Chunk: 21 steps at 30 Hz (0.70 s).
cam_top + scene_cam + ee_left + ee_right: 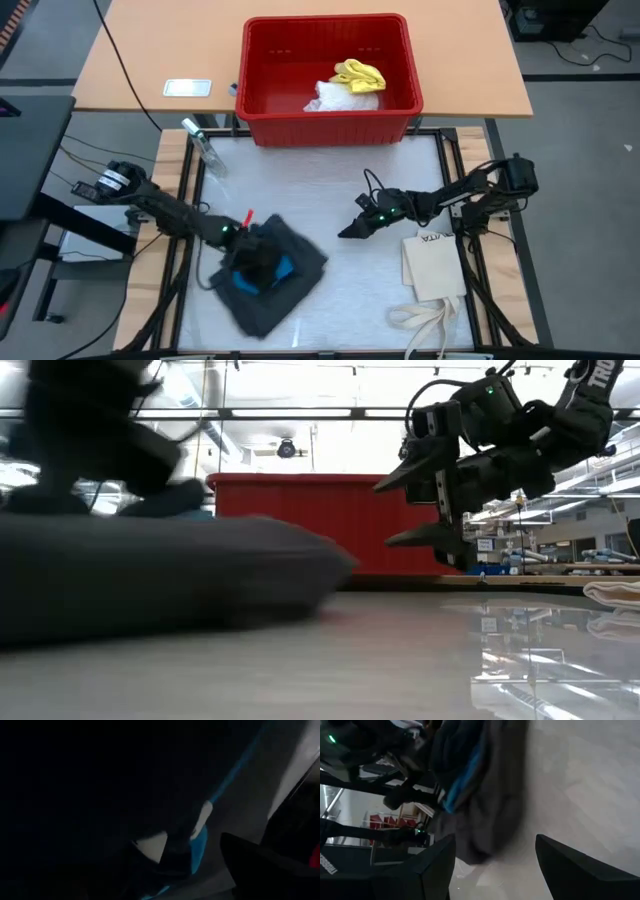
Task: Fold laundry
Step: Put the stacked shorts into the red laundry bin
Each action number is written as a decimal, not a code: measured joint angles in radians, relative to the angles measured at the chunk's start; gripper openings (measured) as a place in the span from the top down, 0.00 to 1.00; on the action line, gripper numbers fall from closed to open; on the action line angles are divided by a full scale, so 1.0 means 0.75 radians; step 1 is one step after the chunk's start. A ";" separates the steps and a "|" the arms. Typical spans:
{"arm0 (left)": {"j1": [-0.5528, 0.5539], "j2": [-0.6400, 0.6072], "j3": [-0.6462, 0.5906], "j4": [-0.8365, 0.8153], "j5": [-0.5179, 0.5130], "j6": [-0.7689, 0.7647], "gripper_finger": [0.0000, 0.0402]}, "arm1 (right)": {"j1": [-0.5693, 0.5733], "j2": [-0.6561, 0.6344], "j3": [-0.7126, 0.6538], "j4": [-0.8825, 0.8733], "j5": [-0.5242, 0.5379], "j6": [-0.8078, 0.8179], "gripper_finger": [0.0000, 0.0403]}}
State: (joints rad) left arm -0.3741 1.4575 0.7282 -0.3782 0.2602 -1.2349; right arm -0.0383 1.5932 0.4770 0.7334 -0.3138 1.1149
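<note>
Nearest, on the right of the table's near edge, the flat cream tote bag [434, 266] lies with its long straps trailing toward the near edge. Left of it, the dark grey cargo shorts [290, 275] sit bunched on the white table [340, 190] with a bright blue cloth piece [283, 268] showing in their folds. The left gripper [252, 262] is down on the shorts, its fingers spread wide, though whether they hold any cloth cannot be told. A little farther, right of centre, the right gripper [352, 229] hovers above the bare table with its fingers spread, nothing between them. Farthest, the red bin [262, 88] holds a yellow cloth piece [361, 74] and a white cloth piece [335, 97].
</note>
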 joint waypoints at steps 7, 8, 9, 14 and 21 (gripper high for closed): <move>0.292 0.045 0.160 -0.117 -0.165 0.309 0.22 | -0.010 -0.029 0.000 -0.041 -0.005 0.002 0.31; 0.320 0.045 0.207 -0.196 -0.173 0.344 0.23 | -0.014 -0.035 0.000 -0.046 -0.012 0.002 0.32; 0.339 0.045 0.260 -0.276 -0.179 0.379 0.23 | -0.016 -0.040 0.000 -0.050 -0.019 0.002 0.32; 0.336 0.044 0.531 -0.622 -0.184 0.539 0.23 | -0.023 -0.042 0.000 -0.053 -0.047 0.000 0.32; 0.250 0.041 0.722 -0.743 -0.548 0.695 0.23 | -0.023 -0.042 0.000 -0.062 -0.006 -0.021 0.32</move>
State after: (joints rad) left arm -0.1864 1.4883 1.2698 -0.9352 -0.1507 -0.7134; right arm -0.0555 1.5616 0.4770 0.6865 -0.3185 1.0992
